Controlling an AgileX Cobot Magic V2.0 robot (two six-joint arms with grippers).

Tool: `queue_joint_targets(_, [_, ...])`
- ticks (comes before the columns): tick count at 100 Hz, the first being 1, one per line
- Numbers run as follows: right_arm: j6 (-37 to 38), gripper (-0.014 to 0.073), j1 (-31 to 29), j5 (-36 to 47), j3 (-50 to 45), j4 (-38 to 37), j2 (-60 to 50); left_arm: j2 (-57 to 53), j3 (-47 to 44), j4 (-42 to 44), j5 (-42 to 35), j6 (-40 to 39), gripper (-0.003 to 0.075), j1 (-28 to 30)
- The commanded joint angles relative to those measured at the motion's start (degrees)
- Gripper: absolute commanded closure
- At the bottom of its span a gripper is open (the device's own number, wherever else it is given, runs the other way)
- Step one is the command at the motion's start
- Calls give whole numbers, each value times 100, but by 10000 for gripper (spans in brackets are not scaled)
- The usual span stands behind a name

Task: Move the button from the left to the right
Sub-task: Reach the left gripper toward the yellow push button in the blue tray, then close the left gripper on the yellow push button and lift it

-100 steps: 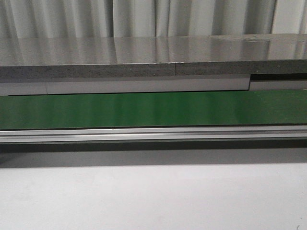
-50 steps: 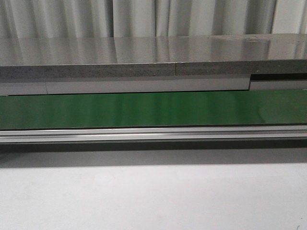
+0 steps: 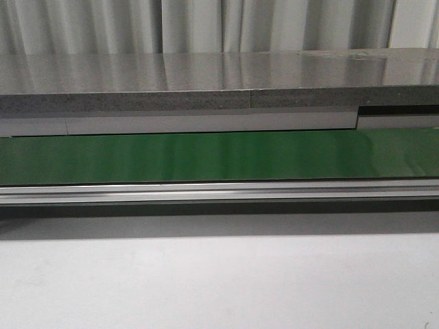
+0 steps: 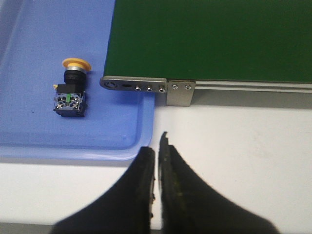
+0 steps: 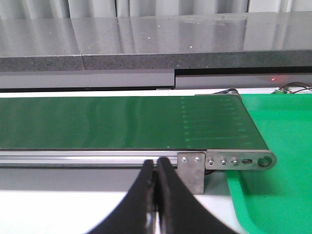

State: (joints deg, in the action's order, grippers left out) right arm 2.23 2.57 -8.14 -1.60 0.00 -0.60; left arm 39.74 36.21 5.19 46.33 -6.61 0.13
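The small push button with its round yellow cap and black body (image 4: pixel 70 92) lies in the blue plastic tray (image 4: pixel 29 141), untouched. Both the left hand (image 4: pixel 157 146) and right hand (image 5: pixel 155 168) are pinched closed (holding nothing). Next, the left hand must open and reach the button.

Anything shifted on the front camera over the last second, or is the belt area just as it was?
Nothing visibly changed. The long green conveyor belt, its aluminium side rail and the white tabletop look the same as before, with no arm or button in the front view.
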Motion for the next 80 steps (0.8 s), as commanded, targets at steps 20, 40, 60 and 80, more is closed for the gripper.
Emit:
queue_joint_targets(20, [-26,662,-1,457,85,-51,-121,32,203,-35,-241,-43,147,-33])
queue_joint_targets(40, [-26,662,-1,457,85,-51,-121,32,203,-152,-527,-43,135,-33])
queue_joint_targets(60, [-26,662,-1,457,85,-51,-121,461,697,258,-181,-226,134,269])
queue_joint_targets(80, [-26,662,-1,457,85,-51,-121,1562,1509,273,-75,-79,134,1097])
